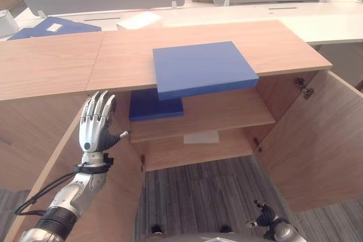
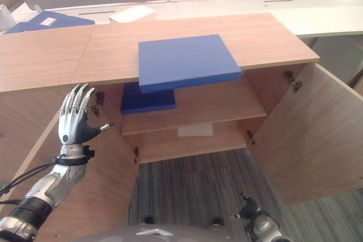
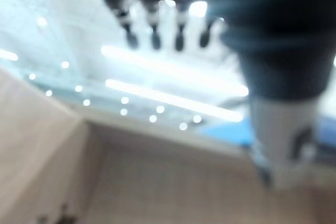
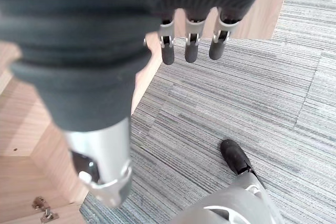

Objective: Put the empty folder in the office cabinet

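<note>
Nearest, at about 5 o'clock in the left eye view, the right robot hand, hanging low over the grey striped carpet; in its own wrist view, fingers straight and relaxed, holding nothing. At 8 o'clock, the left robot hand, raised upright in front of the open left cabinet door, fingers straight and spread, thumb out to the side, empty. Further in, the open wooden cabinet, with its right door swung wide at 3 o'clock. On the bottom board, a pale sheet of paper lying flat near the middle. Above it, on the shelf, a dark blue folder lying flat toward the left end. Higher, on the cabinet top surface, near the centre, a larger blue folder lying flat, its near edge jutting out past the front edge of the top and over the folder on the shelf. Farthest, at 11 o'clock, on the white desk surface behind the cabinet, another blue folder with a white label, and just right of it a white box.
</note>
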Available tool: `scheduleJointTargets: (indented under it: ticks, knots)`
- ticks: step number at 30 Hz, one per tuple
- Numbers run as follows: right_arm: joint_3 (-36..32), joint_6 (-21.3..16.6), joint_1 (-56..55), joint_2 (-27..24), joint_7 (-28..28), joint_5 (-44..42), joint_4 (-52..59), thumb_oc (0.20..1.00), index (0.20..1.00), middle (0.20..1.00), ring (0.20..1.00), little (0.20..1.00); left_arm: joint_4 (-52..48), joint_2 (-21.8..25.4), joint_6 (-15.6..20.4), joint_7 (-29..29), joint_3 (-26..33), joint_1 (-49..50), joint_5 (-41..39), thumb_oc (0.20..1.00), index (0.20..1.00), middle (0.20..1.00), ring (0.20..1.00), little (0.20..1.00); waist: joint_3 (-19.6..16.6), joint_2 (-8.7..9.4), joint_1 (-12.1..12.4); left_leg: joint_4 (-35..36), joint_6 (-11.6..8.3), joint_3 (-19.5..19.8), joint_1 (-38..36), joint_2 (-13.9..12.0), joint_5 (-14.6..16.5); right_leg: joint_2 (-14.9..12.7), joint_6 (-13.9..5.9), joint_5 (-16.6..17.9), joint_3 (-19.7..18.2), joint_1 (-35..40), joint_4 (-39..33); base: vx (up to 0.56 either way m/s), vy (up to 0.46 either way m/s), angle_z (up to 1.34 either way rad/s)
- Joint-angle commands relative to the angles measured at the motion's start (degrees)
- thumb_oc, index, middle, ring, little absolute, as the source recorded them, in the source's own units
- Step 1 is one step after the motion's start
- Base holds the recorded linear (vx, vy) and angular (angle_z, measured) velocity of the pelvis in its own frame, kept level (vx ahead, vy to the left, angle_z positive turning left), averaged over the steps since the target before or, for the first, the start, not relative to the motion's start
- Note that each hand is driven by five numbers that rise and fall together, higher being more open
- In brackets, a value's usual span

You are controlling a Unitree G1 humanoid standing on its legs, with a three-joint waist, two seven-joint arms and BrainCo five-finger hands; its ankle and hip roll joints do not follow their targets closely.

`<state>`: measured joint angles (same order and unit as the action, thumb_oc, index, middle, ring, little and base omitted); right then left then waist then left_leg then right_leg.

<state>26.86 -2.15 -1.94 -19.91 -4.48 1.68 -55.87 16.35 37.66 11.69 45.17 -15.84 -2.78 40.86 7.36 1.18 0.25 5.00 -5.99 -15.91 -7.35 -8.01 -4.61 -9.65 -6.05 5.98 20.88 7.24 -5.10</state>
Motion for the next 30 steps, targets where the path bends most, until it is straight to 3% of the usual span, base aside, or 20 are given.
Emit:
scheduleJointTargets:
  ticks: [1,16,18,30]
  knots:
    - [-0.35,-0.57,4.04,-1.43,0.47,0.34,-0.39,1.000,1.000,1.000,1.000,1.000,1.59,2.05,1.44,4.84,-3.21,-7.34,3.92,1.000,1.000,1.000,1.000,1.000,0.69,-2.32,0.09,0.00,-0.31,0.14,-1.62,-3.92,5.15,-3.05,-3.12,-5.32,-2.09,2.62,0.10,0.00,0.000,0.00]
    - [0.65,-1.30,3.98,-0.20,1.68,1.24,-1.24,1.000,1.000,1.000,1.000,1.000,6.61,-2.54,0.10,8.98,-12.03,-15.37,7.81,1.000,1.000,1.000,1.000,1.000,0.22,-1.39,-2.38,0.00,0.13,-1.36,-2.64,-3.52,6.12,-2.97,-3.87,-4.99,-3.76,2.51,0.10,0.02,0.019,-0.06]
    - [1.11,-1.73,3.59,0.25,2.32,1.22,-1.97,1.000,1.000,1.000,1.000,1.000,9.53,-3.77,-0.84,9.67,-14.40,-19.71,7.75,1.000,1.000,1.000,1.000,1.000,0.01,-1.23,-3.70,0.00,0.24,-2.42,-3.12,-3.52,6.38,-2.96,-4.24,-4.72,-4.57,2.27,0.10,0.06,0.030,-0.12]
    - [0.78,-2.79,2.10,0.31,3.17,2.06,-2.40,1.000,1.000,1.000,1.000,1.000,19.86,-5.69,-2.63,10.40,-17.09,-27.47,6.15,1.000,1.000,1.000,1.000,1.000,-0.58,-1.11,-7.00,0.00,0.57,-5.18,-4.12,-3.22,6.96,-2.67,-4.61,-4.56,-6.74,1.49,0.10,0.03,0.012,-0.15]
